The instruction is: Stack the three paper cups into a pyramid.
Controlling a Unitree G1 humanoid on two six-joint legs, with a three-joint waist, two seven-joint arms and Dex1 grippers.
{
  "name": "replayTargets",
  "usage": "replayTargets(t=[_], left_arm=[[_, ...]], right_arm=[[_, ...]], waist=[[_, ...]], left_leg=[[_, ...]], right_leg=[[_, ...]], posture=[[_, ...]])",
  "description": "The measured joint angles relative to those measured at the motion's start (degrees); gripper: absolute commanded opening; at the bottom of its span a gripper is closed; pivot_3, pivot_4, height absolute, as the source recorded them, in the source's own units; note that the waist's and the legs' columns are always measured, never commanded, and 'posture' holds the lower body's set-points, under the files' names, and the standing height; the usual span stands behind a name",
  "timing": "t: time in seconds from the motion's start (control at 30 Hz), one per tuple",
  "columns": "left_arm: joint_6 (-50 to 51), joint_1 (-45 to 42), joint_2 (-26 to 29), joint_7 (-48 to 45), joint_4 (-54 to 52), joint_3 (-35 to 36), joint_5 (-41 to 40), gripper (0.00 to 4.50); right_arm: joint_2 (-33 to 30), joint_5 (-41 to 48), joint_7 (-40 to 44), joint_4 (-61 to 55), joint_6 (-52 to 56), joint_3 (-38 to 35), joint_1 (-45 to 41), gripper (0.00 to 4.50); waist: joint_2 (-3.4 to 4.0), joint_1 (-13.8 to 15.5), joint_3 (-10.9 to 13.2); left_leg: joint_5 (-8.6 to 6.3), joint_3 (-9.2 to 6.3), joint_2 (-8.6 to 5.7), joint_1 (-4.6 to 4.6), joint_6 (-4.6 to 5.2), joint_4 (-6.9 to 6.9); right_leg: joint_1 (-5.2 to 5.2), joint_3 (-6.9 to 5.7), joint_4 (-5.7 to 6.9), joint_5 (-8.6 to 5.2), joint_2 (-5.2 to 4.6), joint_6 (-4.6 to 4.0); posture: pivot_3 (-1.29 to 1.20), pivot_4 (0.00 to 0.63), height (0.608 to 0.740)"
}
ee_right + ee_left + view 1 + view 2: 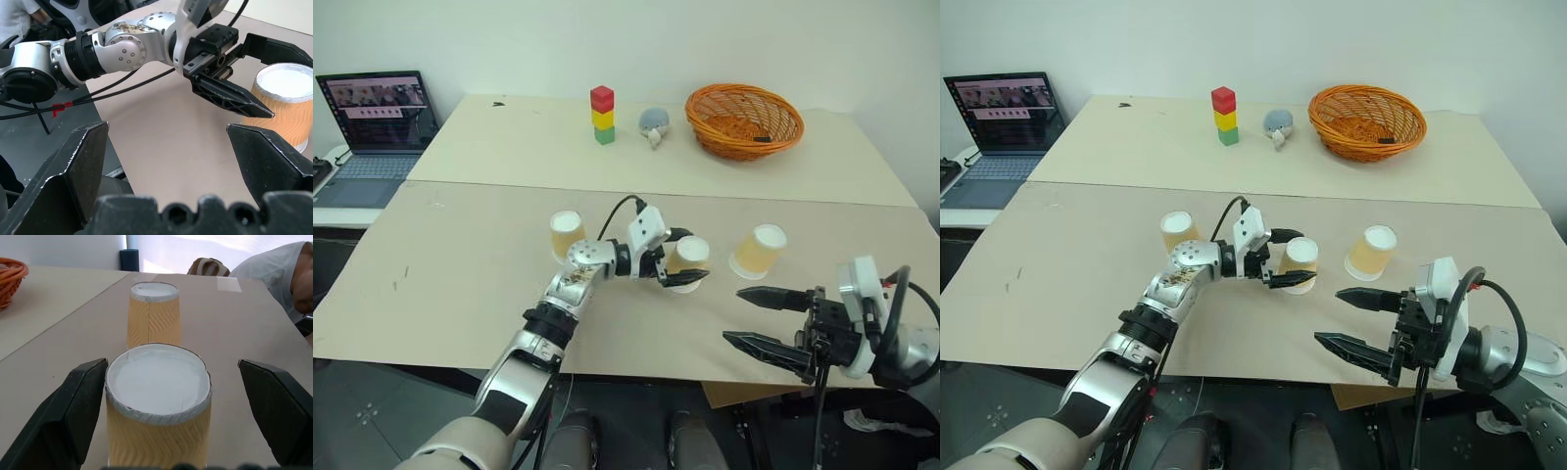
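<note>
Three tan paper cups stand upside down, white bases up, in a loose row across the middle of the near table, none stacked on another. The left cup stands alone towards the table's left half. The middle cup sits between the fingers of the left gripper. The right cup stands apart from it, further towards the right edge.

The left arm reaches up from the near edge, forearm angled forward and inward, wrist bent so the gripper points level and sideways towards the right. Its black fingers are spread on either side of the middle cup. In the left wrist view one finger lies close against the cup's side while the other stands clearly off it, so the cup is straddled, not pinched. Beyond it in that view stands the right cup.

The right gripper hovers above the near right part of the table, inside the near edge, pointing inward towards the cups, its two fingers spread wide with nothing between them.

On the far table stand a red-yellow-green block tower, a small grey plush toy and an orange wicker basket. A laptop sits open on a side surface at the left.
</note>
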Motion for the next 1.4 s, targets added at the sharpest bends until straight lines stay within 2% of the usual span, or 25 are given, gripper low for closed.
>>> replayTargets(t=[0.1, 0.2, 0.37, 0.57, 0.7, 0.83, 1.07, 1.3, 1.4], left_arm=[[1.97, 0.09, 0.60, 0.79, -2.80, 1.41, -0.39, 4.47], [4.53, 0.42, 1.43, 2.38, -7.13, 3.30, -2.05, 4.47], [11.55, 2.88, 5.77, 5.18, -20.36, 8.00, -6.19, 4.47], [19.92, 8.31, 9.48, 8.84, -35.43, 9.47, -10.40, 4.47], [24.60, 10.82, 11.02, 14.39, -41.01, 13.77, -12.31, 4.47], [29.10, 11.42, 10.97, 23.69, -43.57, 18.88, -12.80, 4.47], [29.79, 12.45, 8.98, 39.68, -41.79, 24.90, -8.76, 4.47], [30.28, 22.45, 8.56, 39.37, -41.29, 21.01, -8.02, 4.47], [29.12, 23.81, 9.17, 38.43, -41.13, 20.19, -7.65, 4.47]], right_arm=[[-0.01, -0.03, 0.31, 0.17, -0.04, -1.08, 0.37, 4.50], [-0.27, -0.34, 1.04, 3.10, -0.11, -5.54, 1.14, 4.50], [-0.87, -0.80, 2.94, 8.36, -0.11, -13.45, 2.65, 4.50], [-0.69, -1.85, 3.39, 9.47, -0.12, -14.18, 2.61, 4.50], [0.00, -2.43, 3.46, 9.59, -0.34, -13.74, 2.70, 4.50], [0.30, -2.89, 3.39, 9.58, -0.54, -12.74, 2.29, 4.50], [0.51, -3.55, 3.36, 9.99, -0.89, -9.51, -0.54, 4.50], [0.51, -3.96, 3.17, 10.31, -0.95, -8.97, -1.09, 4.50], [0.51, -3.95, 3.09, 9.96, -0.94, -9.05, -0.75, 4.50]], waist=[[0.00, 0.00, 0.00], [0.00, 0.00, 0.00], [0.01, -0.18, 0.00], [0.02, -0.03, -0.01], [0.02, -0.03, -0.01], [0.01, -0.03, -0.01], [0.01, 0.00, -0.01], [0.01, 0.06, 0.00], [0.01, 0.05, -0.01]], left_leg=[[0.00, 0.00, 0.00, 0.01, 0.00, 0.00], [0.00, -0.01, 0.00, 0.00, 0.00, 0.00], [0.00, -0.01, 0.05, 0.04, 0.00, -0.04], [0.03, -0.01, 0.03, 0.11, -0.03, -0.02], [0.03, -0.02, 0.03, 0.11, -0.02, -0.03], [0.04, -0.02, 0.02, 0.12, -0.02, -0.02], [0.04, -0.02, -0.01, 0.12, -0.03, -0.02], [0.04, -0.02, 0.00, 0.07, -0.03, -0.03], [0.07, -0.02, 0.01, 0.11, -0.06, -0.02]], right_leg=[[0.01, 0.00, 0.00, 0.00, 0.00, 0.00], [0.01, 0.00, 0.00, 0.01, -0.01, 0.01], [0.01, 0.01, 0.01, 0.01, 0.00, 0.01], [0.09, 0.02, 0.02, 0.04, -0.01, 0.00], [0.08, 0.02, 0.02, 0.04, -0.01, 0.00], [0.09, 0.02, 0.02, 0.04, -0.01, 0.01], [0.09, 0.02, 0.02, 0.05, -0.01, 0.00], [0.04, 0.01, 0.03, 0.05, -0.02, -0.01], [0.07, 0.01, 0.04, 0.09, -0.02, -0.06]], posture=[[0.00, 0.150, 0.681], [0.00, 0.150, 0.681], [0.00, 0.150, 0.681], [0.00, 0.150, 0.681], [0.00, 0.150, 0.681], [0.00, 0.150, 0.681], [0.00, 0.150, 0.681], [0.00, 0.150, 0.681], [0.00, 0.150, 0.681]])
